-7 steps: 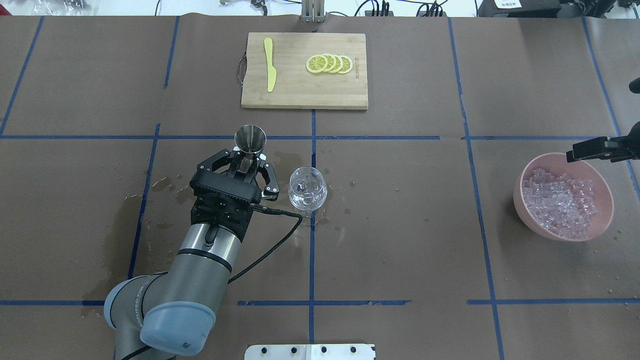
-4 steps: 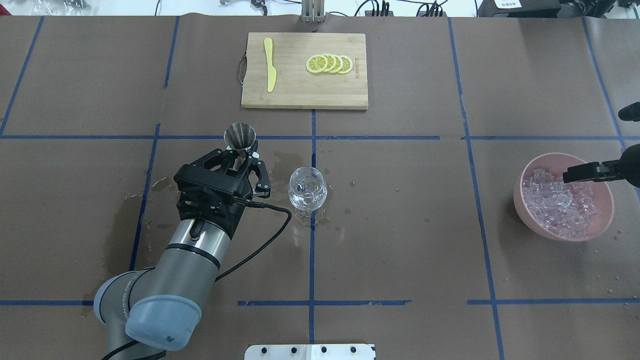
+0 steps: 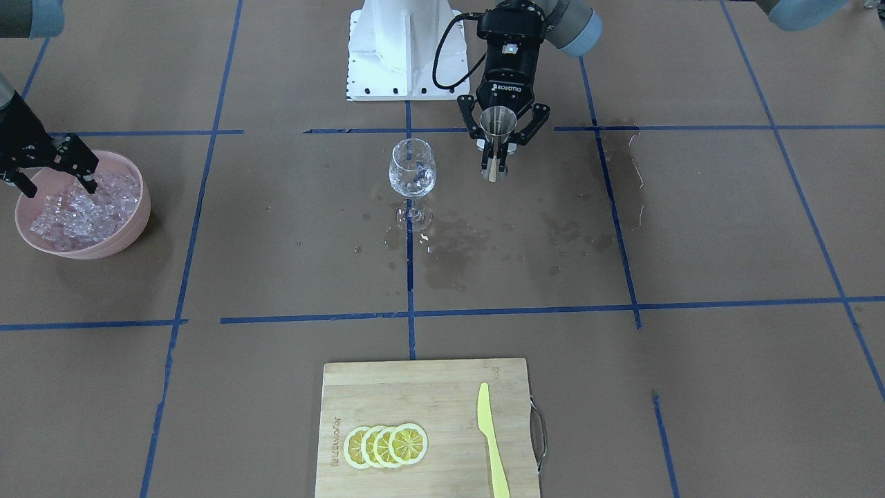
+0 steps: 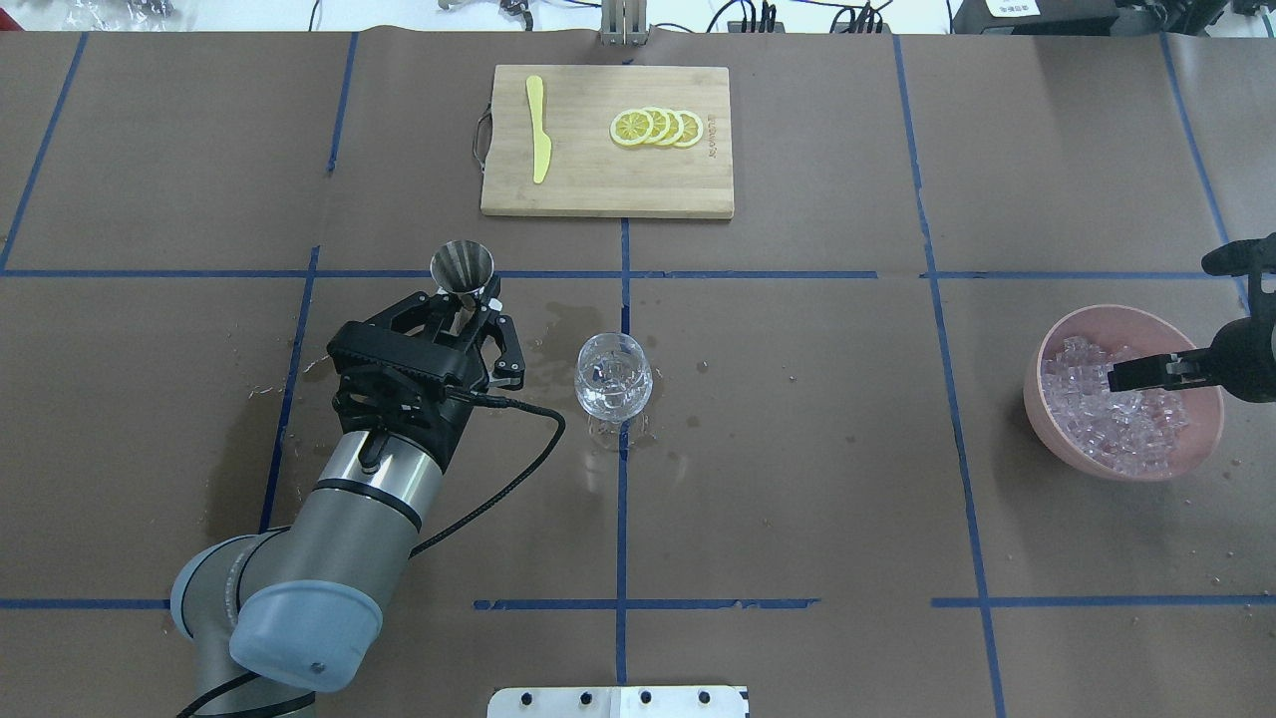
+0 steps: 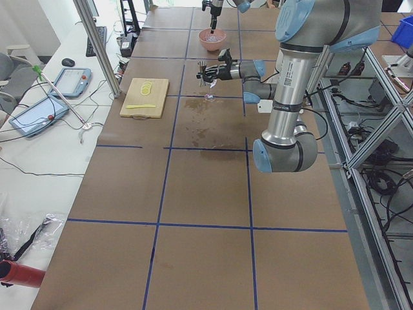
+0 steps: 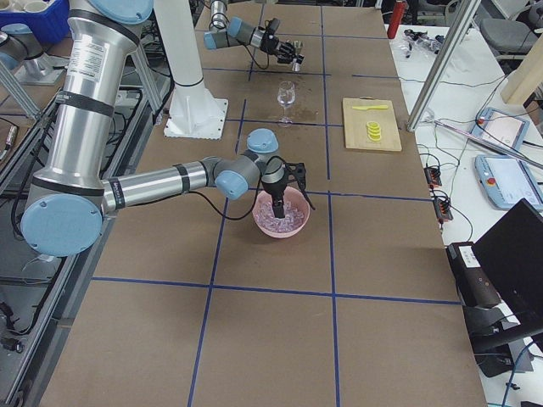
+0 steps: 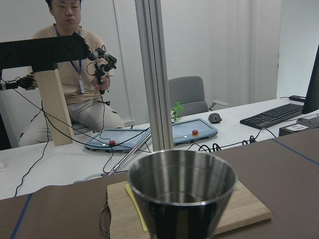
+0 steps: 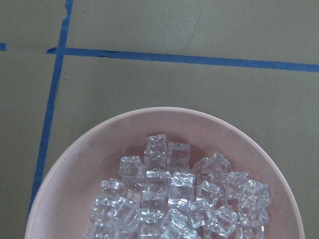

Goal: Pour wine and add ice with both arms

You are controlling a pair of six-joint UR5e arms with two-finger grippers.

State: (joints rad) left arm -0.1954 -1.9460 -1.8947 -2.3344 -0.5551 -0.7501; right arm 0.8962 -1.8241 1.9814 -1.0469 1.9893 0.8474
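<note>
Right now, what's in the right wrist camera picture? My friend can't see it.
A pink bowl holds a heap of clear ice cubes, seen from straight above and cut off at the bottom edge. It sits on brown paper crossed by blue tape lines.

Bright, even light; soft shadows

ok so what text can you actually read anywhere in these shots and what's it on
"ROBOTIQ": on the body of the left gripper, seen upright in the front-facing view.
Engraved mark near one edge of the cutting board: too small to read.
Printed strip down the tube of the left arm: too blurred to read.
Printed strip down the tube of the right arm: too blurred to read.
No other text is legible.
</note>
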